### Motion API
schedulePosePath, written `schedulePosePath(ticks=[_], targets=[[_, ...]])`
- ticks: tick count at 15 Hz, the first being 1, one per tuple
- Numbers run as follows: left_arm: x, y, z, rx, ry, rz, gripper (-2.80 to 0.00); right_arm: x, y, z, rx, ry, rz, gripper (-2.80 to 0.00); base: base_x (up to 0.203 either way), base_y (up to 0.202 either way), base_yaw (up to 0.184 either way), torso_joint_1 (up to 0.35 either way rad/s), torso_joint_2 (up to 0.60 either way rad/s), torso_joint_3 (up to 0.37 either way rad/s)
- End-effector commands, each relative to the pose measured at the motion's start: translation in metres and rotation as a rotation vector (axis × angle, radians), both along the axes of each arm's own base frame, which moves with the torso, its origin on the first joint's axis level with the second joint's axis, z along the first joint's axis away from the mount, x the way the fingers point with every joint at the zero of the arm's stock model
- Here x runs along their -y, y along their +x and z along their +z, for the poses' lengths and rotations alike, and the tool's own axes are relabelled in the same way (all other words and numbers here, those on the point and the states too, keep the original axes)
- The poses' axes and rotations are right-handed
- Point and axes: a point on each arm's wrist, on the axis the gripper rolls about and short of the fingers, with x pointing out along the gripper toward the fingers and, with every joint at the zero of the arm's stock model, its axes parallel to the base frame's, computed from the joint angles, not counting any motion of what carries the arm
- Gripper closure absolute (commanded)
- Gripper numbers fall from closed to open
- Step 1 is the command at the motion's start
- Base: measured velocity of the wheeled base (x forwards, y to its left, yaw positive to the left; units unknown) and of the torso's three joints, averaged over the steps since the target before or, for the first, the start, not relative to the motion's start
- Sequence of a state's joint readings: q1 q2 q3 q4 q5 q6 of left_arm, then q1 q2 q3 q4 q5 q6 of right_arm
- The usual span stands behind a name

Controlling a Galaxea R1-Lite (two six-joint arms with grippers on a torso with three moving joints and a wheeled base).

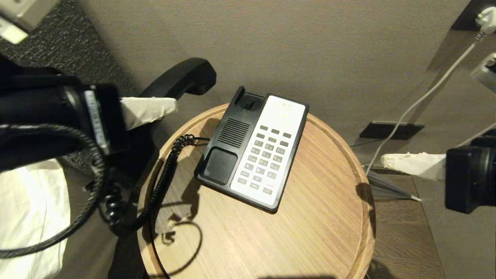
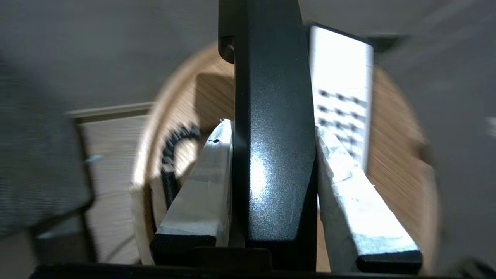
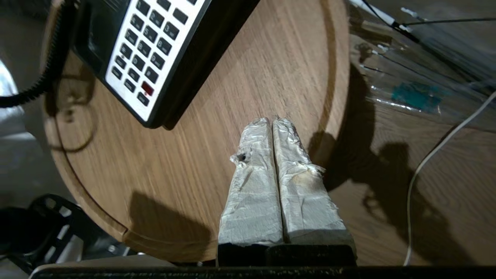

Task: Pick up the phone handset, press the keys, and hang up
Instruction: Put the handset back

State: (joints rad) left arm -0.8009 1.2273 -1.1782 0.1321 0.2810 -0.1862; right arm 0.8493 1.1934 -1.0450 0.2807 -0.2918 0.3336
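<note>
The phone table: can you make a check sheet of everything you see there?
Surface: round wooden table, raised rim.
Job's things: handset lifted off, left of the phone base; cradle empty.
Clutter: nothing seen on the table.
Grippers: left gripper shut on the handset; right gripper shut, empty, over the table's right edge.
Cables: coiled cord hangs over the left rim; white cable runs to a wall plug.
Surroundings: beige wall, wood floor, white cloth at left.

Phone base (image 1: 254, 149) on round table (image 1: 310, 232), phone handset (image 1: 182, 79) off its left edge.
</note>
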Motion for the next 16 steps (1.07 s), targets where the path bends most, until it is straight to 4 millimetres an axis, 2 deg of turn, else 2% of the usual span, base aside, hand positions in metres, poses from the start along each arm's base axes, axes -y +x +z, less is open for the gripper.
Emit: schedulePosePath(ticks=[1, 3, 6, 11, 16], targets=[[0.041, 0.019, -0.006, -0.026, 0.057, 0.027, 0.00, 0.014, -0.012, 0.004, 0.012, 0.044, -0.016, 0.00, 0.000, 0.000, 0.000, 0.000, 0.00, 0.000], [0.060, 0.020, -0.007, -0.026, 0.072, 0.025, 0.00, 0.018, -0.015, 0.005, 0.016, 0.058, -0.018, 0.00, 0.000, 0.000, 0.000, 0.000, 0.00, 0.000], [0.071, 0.021, -0.007, -0.025, 0.076, 0.020, 0.00, 0.022, -0.016, 0.006, 0.019, 0.062, -0.029, 0.00, 0.000, 0.000, 0.000, 0.000, 0.00, 0.000], [0.075, 0.020, -0.020, -0.062, 0.090, 0.022, 0.00, 0.027, -0.018, 0.004, 0.014, 0.078, -0.051, 0.00, 0.000, 0.000, 0.000, 0.000, 0.00, 0.000], [0.081, 0.034, -0.030, -0.041, 0.065, 0.041, 0.00, 0.029, -0.020, 0.005, 0.016, 0.086, -0.045, 0.00, 0.000, 0.000, 0.000, 0.000, 0.00, 0.000]])
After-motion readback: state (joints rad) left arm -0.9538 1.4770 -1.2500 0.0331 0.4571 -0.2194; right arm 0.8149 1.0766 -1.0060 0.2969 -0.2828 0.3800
